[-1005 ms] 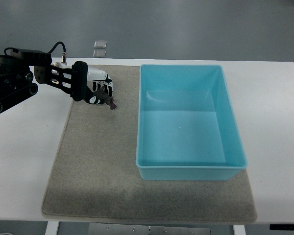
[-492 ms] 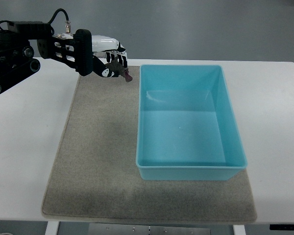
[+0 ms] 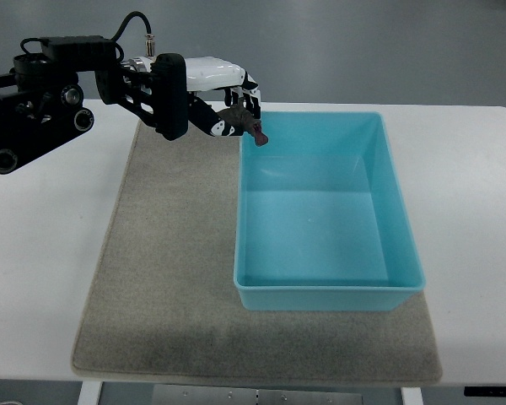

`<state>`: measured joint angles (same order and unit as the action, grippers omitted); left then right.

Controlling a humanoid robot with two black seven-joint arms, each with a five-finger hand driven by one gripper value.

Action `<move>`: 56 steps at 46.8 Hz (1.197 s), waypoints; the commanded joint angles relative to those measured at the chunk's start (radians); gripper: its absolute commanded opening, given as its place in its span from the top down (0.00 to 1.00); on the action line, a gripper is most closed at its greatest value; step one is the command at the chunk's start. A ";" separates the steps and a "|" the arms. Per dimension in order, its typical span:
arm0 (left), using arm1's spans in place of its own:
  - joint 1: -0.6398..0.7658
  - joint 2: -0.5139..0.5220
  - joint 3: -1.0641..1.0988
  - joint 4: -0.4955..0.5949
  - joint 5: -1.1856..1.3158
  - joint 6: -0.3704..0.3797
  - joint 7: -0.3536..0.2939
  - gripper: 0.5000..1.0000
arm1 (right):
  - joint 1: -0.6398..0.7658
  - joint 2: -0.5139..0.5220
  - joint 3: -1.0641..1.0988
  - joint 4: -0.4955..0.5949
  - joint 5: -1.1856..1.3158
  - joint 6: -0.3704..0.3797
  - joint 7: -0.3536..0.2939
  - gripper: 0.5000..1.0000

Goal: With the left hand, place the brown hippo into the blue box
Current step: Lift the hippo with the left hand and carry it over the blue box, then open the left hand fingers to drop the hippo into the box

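My left hand (image 3: 233, 108) comes in from the left edge on a black arm. Its fingers are curled around the brown hippo (image 3: 244, 123), a small dark brown toy that sticks out below the fingers. The hand holds it in the air at the far left corner of the blue box (image 3: 405, 245), just over the box's rim. The box is an open light blue tub standing on the right half of the grey mat (image 3: 160, 287). Its inside shows only bare blue floor. The right arm is out of view.
The mat lies on a white table (image 3: 42, 278). Two small clear squares (image 3: 170, 83) lie on the floor beyond the table's far edge, hidden behind the arm.
My left hand has lifted the hippo from the mat's far left part and carried it right, from beside the box to over its far left corner.
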<state>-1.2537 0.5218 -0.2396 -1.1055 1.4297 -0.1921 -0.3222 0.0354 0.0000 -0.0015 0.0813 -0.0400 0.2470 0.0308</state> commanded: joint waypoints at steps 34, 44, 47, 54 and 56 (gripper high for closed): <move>0.017 -0.120 -0.006 -0.071 0.000 0.014 0.000 1.00 | 0.000 0.000 0.000 0.000 0.000 0.000 0.000 0.13; 0.025 -0.155 -0.006 -0.071 0.002 0.014 0.000 1.00 | 0.000 0.000 0.000 0.000 0.000 0.000 0.000 0.13; 0.033 -0.167 -0.004 -0.070 0.002 0.014 0.002 1.00 | 0.000 0.000 0.000 0.000 -0.001 0.000 0.000 0.13; 0.039 -0.184 -0.004 -0.067 0.000 0.014 0.003 1.00 | 0.000 0.000 0.000 0.000 0.000 0.000 0.000 0.13; 0.046 -0.190 -0.004 -0.065 0.000 0.014 0.003 1.00 | 0.000 0.000 0.000 0.000 -0.001 0.000 0.000 0.13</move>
<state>-1.2157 0.3408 -0.2453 -1.1728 1.4320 -0.1779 -0.3193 0.0353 0.0000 -0.0015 0.0813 -0.0402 0.2470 0.0307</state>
